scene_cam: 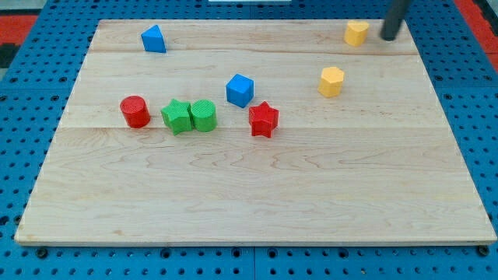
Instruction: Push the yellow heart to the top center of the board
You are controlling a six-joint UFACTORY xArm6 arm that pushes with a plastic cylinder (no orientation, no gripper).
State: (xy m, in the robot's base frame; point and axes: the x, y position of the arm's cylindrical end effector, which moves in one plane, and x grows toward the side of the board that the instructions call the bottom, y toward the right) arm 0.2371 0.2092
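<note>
The yellow heart [357, 33] lies near the board's top edge, toward the view's right. My tip [388, 36] stands just right of it, with a small gap between them. A second yellow block, a hexagon [331, 81], lies below and slightly left of the heart.
A blue triangular block [154, 39] sits at the top left. A blue cube [240, 90] and a red star [264, 119] lie near the centre. Two green blocks [177, 117] [204, 115] touch each other, with a red cylinder [135, 111] to their left. The wooden board [249, 210] rests on a blue pegboard.
</note>
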